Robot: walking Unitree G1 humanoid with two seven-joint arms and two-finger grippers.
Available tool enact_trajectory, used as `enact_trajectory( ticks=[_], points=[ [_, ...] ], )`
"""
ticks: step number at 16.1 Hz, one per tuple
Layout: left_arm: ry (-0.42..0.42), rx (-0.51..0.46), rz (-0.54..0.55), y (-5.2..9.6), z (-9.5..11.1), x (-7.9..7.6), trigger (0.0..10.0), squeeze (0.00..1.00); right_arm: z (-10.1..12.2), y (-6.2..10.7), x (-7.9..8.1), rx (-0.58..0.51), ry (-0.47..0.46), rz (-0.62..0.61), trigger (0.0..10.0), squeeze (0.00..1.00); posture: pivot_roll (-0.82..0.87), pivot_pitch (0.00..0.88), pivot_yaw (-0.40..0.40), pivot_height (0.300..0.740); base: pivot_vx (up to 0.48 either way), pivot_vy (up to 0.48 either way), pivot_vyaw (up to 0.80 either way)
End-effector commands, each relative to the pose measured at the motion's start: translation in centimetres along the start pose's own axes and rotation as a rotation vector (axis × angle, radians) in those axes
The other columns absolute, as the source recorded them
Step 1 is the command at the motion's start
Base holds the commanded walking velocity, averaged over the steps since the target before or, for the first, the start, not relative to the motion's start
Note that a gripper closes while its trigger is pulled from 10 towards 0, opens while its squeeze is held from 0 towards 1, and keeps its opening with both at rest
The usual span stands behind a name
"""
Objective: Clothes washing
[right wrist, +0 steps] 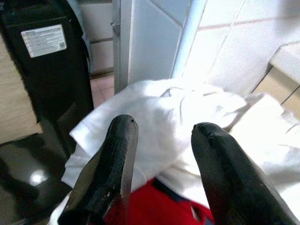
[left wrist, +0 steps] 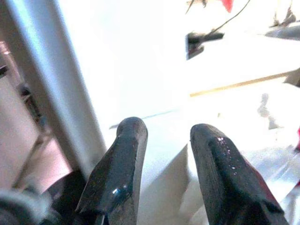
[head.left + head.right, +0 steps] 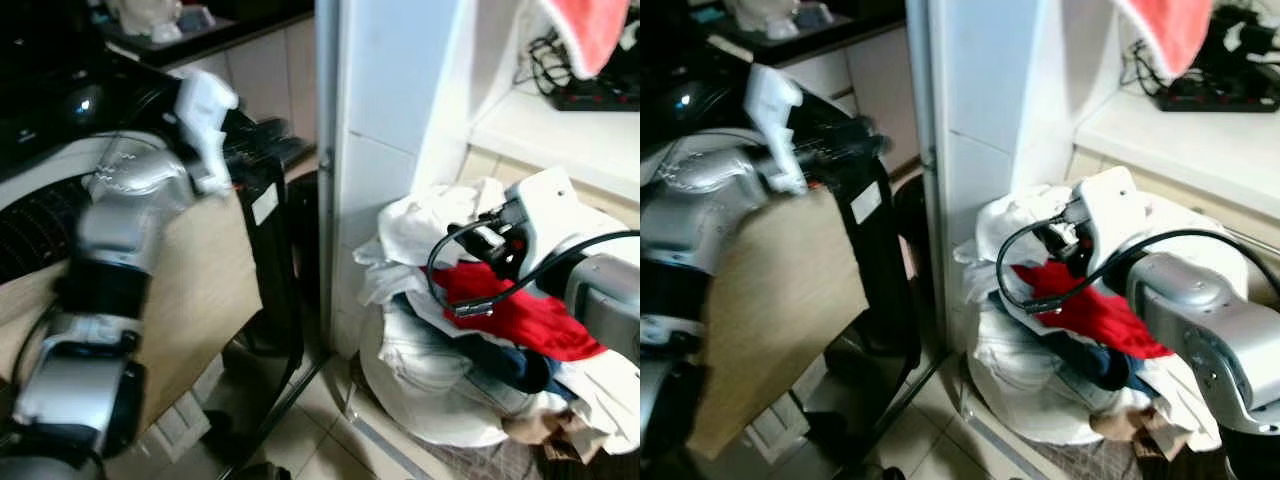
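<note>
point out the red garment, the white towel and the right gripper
red garment (image 3: 525, 315), left eye view, middle of the red cloth
white towel (image 1: 154, 122), right wrist view, its upper fold
right gripper (image 1: 161, 140), right wrist view, gap between its open fingers

We see the laundry pile (image 3: 470, 340) cut off at the lower right of the left eye view, its red garment (image 3: 520, 310) partly hidden behind the right arm (image 3: 590, 280). A pink cloth (image 3: 590, 30) is cropped at the top right. Our left arm (image 3: 120, 230) is blurred, and the bright background beyond the left gripper (image 2: 164, 136) is washed out.
</note>
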State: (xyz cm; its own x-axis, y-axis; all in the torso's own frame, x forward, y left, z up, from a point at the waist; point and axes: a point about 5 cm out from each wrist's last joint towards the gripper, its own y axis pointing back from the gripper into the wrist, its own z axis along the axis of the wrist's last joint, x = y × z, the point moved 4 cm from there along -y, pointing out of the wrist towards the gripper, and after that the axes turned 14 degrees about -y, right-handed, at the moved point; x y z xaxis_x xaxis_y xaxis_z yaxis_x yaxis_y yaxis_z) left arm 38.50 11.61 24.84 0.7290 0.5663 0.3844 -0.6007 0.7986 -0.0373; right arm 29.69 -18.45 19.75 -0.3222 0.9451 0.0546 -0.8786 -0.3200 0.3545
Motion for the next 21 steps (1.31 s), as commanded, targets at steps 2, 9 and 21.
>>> enact_trajectory(
  ticks=[2,9,21],
  points=[
    [0.059,-0.049,-0.131,-1.8,0.7,-4.8,10.0,0.0,-0.6,0.4,-1.3,0.088,0.055,-0.009,10.0,1.0,-0.18,0.0,0.079,0.74,0.0,0.0,0.0],
    [0.117,-0.014,-0.289,-1.9,0.1,-10.2,10.0,0.0,-2.6,-4.0,-6.8,0.173,-0.03,-0.201,10.0,1.0,-0.18,0.0,0.091,0.74,0.0,0.0,0.0],
    [0.117,0.054,-0.315,0.0,-0.1,-10.9,10.0,0.0,-3.2,-8.1,-8.3,0.352,-0.123,-0.209,0.0,0.0,-0.15,0.0,0.062,0.74,0.0,0.0,0.0]
  ],
)
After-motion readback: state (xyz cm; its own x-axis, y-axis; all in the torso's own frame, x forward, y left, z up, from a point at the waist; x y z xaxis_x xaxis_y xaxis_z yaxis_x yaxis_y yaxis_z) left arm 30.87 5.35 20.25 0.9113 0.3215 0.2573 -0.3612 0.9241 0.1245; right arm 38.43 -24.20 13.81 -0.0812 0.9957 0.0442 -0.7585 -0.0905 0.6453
